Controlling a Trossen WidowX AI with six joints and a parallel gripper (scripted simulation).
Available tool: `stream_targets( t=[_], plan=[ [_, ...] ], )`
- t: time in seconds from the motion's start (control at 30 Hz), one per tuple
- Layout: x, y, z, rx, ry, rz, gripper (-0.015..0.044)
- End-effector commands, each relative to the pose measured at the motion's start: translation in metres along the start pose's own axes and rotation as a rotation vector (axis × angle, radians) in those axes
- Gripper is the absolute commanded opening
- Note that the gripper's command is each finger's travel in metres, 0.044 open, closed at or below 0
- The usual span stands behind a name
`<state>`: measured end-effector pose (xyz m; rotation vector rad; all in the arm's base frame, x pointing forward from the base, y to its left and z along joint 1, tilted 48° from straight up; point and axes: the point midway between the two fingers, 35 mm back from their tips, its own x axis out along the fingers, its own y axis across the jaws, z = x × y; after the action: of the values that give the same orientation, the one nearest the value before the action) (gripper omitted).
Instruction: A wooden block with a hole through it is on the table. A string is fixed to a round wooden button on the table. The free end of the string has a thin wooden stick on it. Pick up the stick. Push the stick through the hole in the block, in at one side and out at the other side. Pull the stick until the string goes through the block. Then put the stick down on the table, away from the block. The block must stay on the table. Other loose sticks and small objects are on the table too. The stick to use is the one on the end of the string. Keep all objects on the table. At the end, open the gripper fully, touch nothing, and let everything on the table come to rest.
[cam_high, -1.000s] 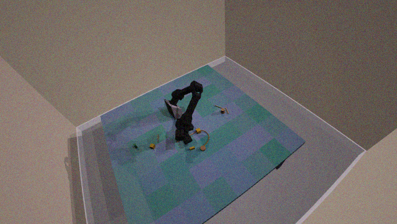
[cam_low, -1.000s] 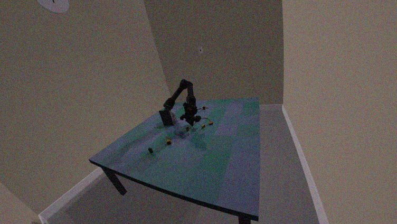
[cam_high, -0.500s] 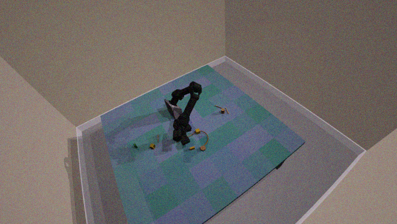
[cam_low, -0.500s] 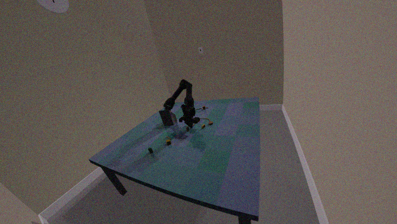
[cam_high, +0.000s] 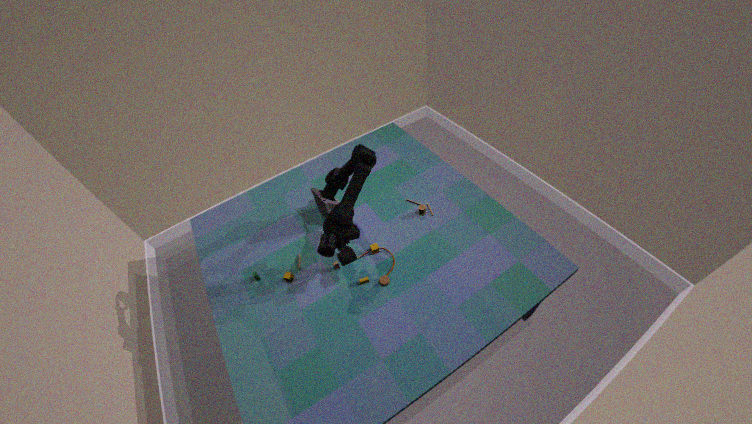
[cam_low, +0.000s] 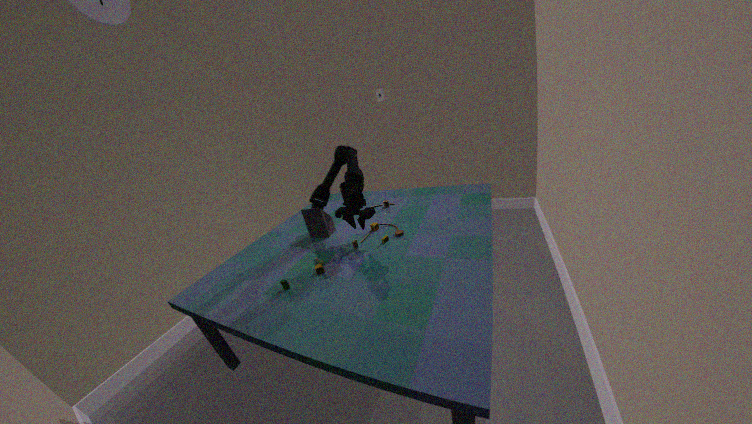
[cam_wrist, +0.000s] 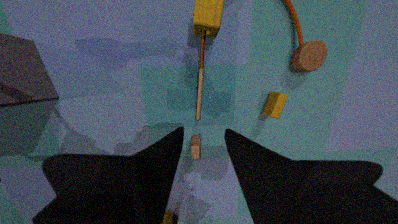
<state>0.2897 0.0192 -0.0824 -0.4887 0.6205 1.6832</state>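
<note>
The yellow block (cam_wrist: 208, 15) (cam_high: 374, 247) (cam_low: 373, 227) with the hole stands on the table. The thin wooden stick (cam_wrist: 200, 85) pokes out of its near side and points toward my gripper. The orange string (cam_wrist: 295, 25) (cam_high: 390, 258) curves from the block's far side to the round wooden button (cam_wrist: 309, 55) (cam_high: 384, 280) (cam_low: 399, 232). My gripper (cam_wrist: 204, 132) (cam_high: 337, 255) (cam_low: 358, 215) is open, just short of the stick's free tip and above the table. Nothing is between its fingers; a short wooden piece (cam_wrist: 195, 146) lies on the table below the gap.
A small yellow block (cam_wrist: 275, 104) (cam_high: 363, 280) lies near the button. The grey arm base (cam_wrist: 20, 70) (cam_low: 317, 222) is at the left. A loose stick (cam_high: 299, 260), a yellow cube (cam_high: 288, 275) and a green piece (cam_high: 256, 275) lie farther off. Another stick cluster (cam_high: 421, 208) lies behind.
</note>
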Motion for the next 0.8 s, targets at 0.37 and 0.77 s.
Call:
stream_targets(
  t=[0.37,0.77],
  plan=[
    [-0.033,0.0,0.003,-0.005,0.002,0.0,0.044],
    [-0.031,0.0,0.003,0.0,-0.002,-0.004,0.044]
  ],
)
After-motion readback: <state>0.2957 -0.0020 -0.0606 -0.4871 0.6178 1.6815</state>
